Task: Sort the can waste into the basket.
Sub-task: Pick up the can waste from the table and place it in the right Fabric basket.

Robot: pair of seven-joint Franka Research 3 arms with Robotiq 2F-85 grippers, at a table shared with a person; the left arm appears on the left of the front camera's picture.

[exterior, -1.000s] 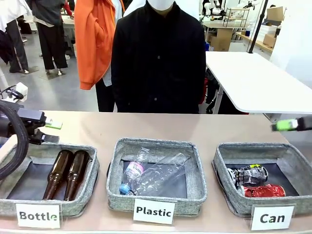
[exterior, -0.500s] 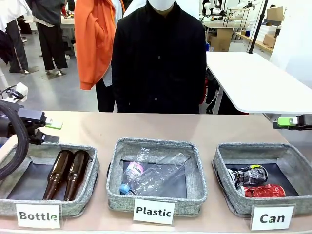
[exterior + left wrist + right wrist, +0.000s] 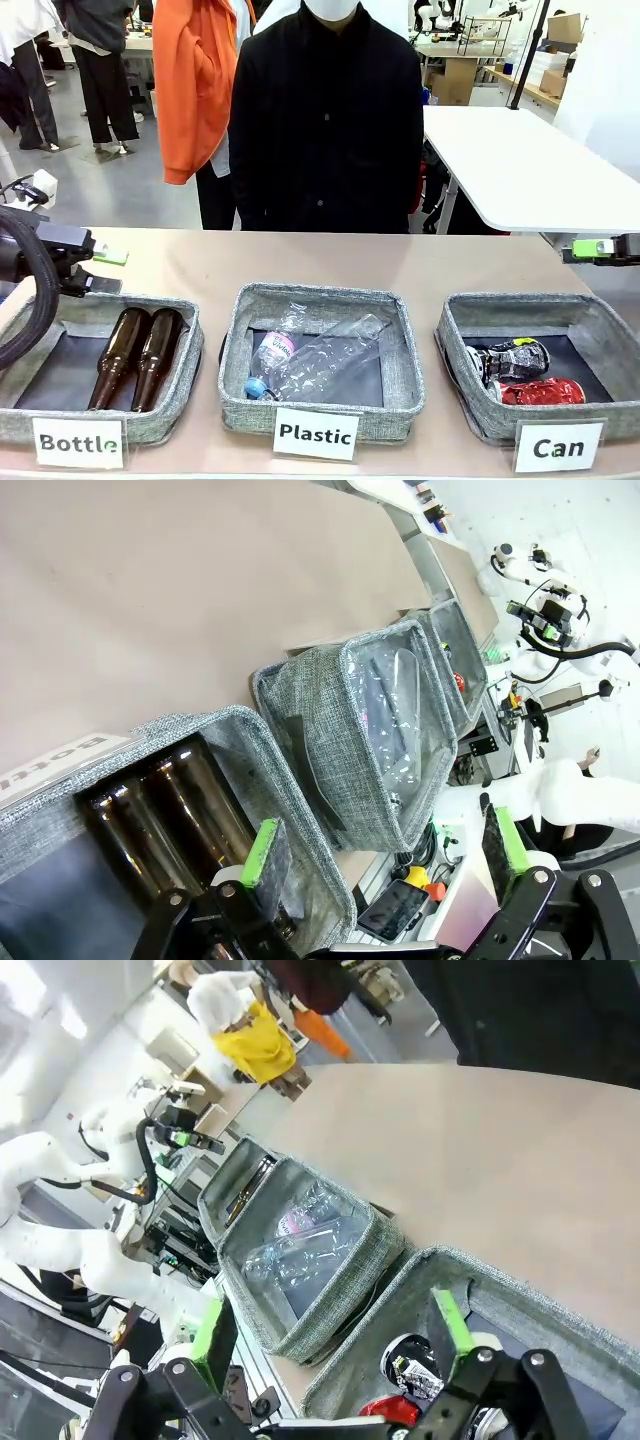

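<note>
Both cans lie in the grey basket point(image 3: 520, 304) with the "Can" card at the front right: the black crushed can point(image 3: 510, 357) behind, the red one point(image 3: 543, 391) in front. My right gripper point(image 3: 598, 248) hovers open and empty just above that basket's far right corner. In the right wrist view its fingers point(image 3: 450, 1325) straddle the basket's rim point(image 3: 520, 1295), with the black can point(image 3: 408, 1364) and red can point(image 3: 393, 1409) below. My left gripper point(image 3: 106, 270) stands open and empty over the far left corner of the "Bottle" basket point(image 3: 100, 305).
Two brown bottles point(image 3: 138, 355) lie in the "Bottle" basket, and clear plastic bottles point(image 3: 320, 355) in the middle "Plastic" basket point(image 3: 320, 295). A person in black stands at the table's far side. Bare tabletop point(image 3: 300, 262) stretches behind the baskets.
My right gripper has drifted slightly up and to the right, then settled. The left arm and the cans have not moved.
</note>
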